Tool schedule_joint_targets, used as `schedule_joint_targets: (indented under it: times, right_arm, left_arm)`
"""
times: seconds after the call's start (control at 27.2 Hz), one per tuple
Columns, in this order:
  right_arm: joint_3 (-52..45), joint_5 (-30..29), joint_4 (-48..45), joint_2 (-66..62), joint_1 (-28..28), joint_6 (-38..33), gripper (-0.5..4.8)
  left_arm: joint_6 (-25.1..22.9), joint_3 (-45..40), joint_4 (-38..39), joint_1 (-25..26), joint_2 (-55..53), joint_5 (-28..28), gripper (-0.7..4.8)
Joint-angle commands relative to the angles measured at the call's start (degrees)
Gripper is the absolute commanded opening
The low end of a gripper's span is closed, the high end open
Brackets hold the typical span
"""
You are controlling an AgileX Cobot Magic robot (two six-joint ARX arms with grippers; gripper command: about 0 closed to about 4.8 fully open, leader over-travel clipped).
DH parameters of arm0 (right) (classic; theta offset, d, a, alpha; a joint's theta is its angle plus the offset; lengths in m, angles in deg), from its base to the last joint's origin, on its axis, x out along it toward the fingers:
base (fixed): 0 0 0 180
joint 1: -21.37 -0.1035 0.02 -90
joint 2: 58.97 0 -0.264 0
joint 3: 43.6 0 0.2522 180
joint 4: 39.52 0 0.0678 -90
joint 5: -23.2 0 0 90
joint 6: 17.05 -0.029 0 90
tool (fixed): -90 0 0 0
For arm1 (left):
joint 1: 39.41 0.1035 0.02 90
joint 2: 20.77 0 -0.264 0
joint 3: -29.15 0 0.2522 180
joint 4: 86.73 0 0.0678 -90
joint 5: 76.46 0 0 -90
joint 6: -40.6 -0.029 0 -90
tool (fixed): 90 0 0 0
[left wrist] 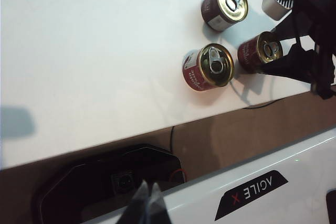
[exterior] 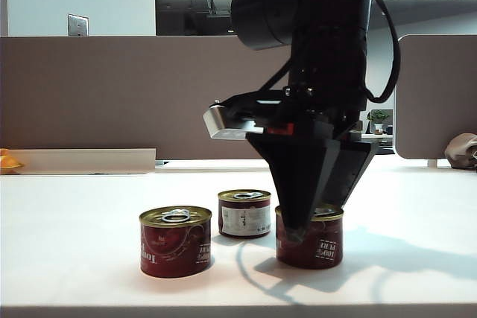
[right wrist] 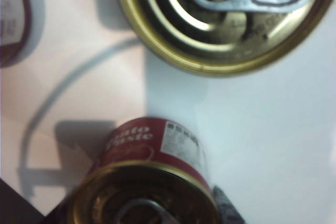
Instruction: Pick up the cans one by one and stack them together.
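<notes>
- Cans: three stand upright on the white surface [exterior: 74, 214], none stacked yet. In the exterior view the near can [exterior: 175, 241] sits at about 7 o'clock of the group, the labelled can [exterior: 244, 213] with its white panel at 12 o'clock, and the right can [exterior: 309, 237] at 4 o'clock. They are near one another but apart.
- Right gripper [exterior: 302, 232]: it comes down from above on the right can, its dark fingers reaching to the rim. The jaws stand part open around the can; whether they already pinch it I cannot tell. Straddling the can from above looks like the way to lift it clear and set it on a neighbour, so I judge this to be the first pick.
- In the right wrist view the right can [right wrist: 147, 192] fills the near edge under the camera, with the labelled can's lid [right wrist: 220, 19] beyond it.
- Left gripper [left wrist: 148, 203]: held back off the surface, well away from the cans, jaws closed and empty. It seems parked to leave the right arm room.
- Surface and room: plain white top, a thin cable shadow [exterior: 257, 277] looping by the cans, grey partitions [exterior: 112, 94] behind, ceiling lights above.
</notes>
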Motion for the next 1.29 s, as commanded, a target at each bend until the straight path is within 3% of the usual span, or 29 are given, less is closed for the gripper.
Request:
schedule_joint_targets:
  times: [0.04, 0.59, 0.85, 1.29]
  right_arm:
    - [0.46, -0.55, -0.2, 0.13, -0.09, -0.04, 2.38]
    - [16.74, -0.2, 4.9, -0.68, 1.44, 0.63, 2.29]
    - [22.1, -1.44, 7.93, -6.91, 2.25, 0.9, 2.29]
    - [22.51, -3.56, 5.33, -10.54, 2.25, 1.03, 2.29]
  left_arm:
    - [-0.2, 0.28, 0.09, 0.0, 0.96, 0.42, -0.06]
    - [0.02, 0.35, 0.96, 0.0, 2.23, 0.63, -0.06]
    - [0.0, 0.35, 1.51, 0.0, 2.29, 4.09, -0.06]
    - [-0.17, 0.35, 1.79, 0.0, 2.29, 3.87, -0.06]
